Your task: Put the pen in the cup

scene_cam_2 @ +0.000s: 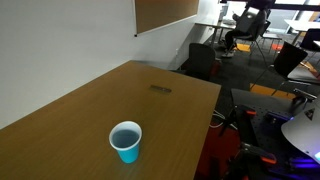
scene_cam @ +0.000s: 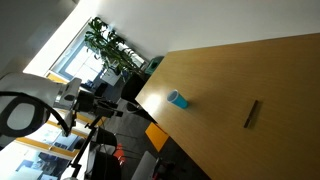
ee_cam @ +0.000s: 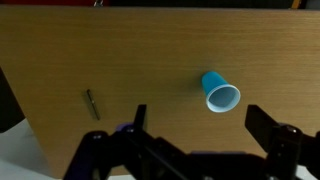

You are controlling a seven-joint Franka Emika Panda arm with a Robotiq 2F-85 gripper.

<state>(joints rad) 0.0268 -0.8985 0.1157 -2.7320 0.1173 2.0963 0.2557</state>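
Only cup (scene_cam_2: 125, 140) & pen (scene_cam_2: 160, 89) sit on table (scene_cam_2: 60, 125), well apart, bare wood btwn them. Room above both is free; cup upright, mouth unblocked. Chairs (scene_cam_2: 205, 58) crowd the far edge, off the top.

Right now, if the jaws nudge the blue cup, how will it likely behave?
The cup stands upright and looks empty, so it is probably light and would slide or tip on the smooth table. Being round and tapered, it might roll in a curve once down.
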